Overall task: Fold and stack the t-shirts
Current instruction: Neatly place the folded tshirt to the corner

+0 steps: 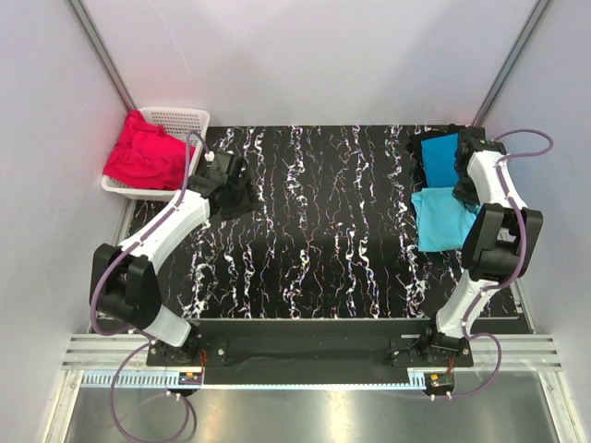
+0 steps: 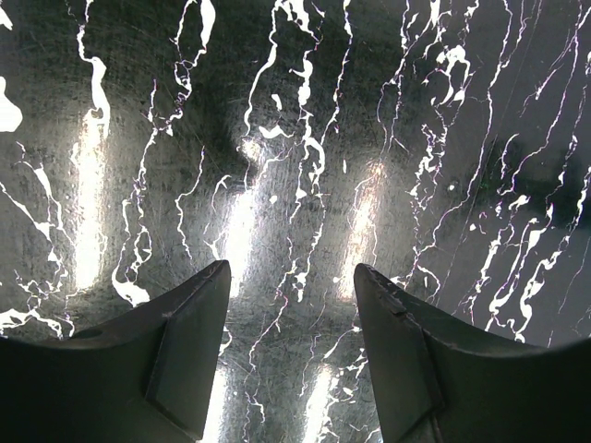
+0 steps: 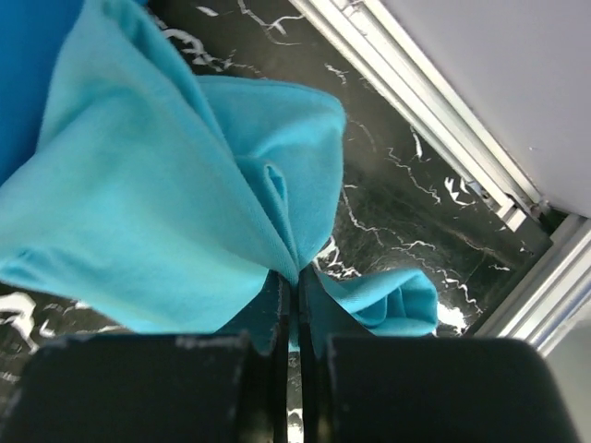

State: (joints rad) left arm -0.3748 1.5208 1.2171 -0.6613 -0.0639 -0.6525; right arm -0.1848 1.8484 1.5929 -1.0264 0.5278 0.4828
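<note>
Table: black top with white marble veining (image 1: 305, 231), set between pale walls (image 1: 305, 55), with a metal rail (image 3: 434, 111) along its right edge.
Right gripper (image 3: 295, 277): near right side of the table; jaws clenched flat together on a pinch of turquoise cloth, which fans out from the fingertips in creases.
Turquoise shirt (image 1: 439, 221): right side of the table, mostly lying on the surface. The pinched part is bunched up at the fingers, and a small loose fold sits to one side of them.
Left gripper (image 2: 291, 268): far left part of the table, near the basket; fingers spread apart with nothing between them, only bare marbled surface below.
Blue shirt (image 1: 439, 157): just beyond the turquoise one at the far right, the two edges touching; whether it is neatly folded cannot be told.
Basket (image 1: 180, 115): white lattice, far left corner.
Red shirts (image 1: 138, 157): heaped loosely in the basket, spilling over its left rim, unfolded.
Step in hand: likely dragging the already folded turquoise shirt into place at the right, with the red ones not yet started.
Next move: probably let go of the pinched edge very soon, leaving the turquoise shirt roughly where it is. The bunching at the grip suggests a risk of a rumpled edge.
</note>
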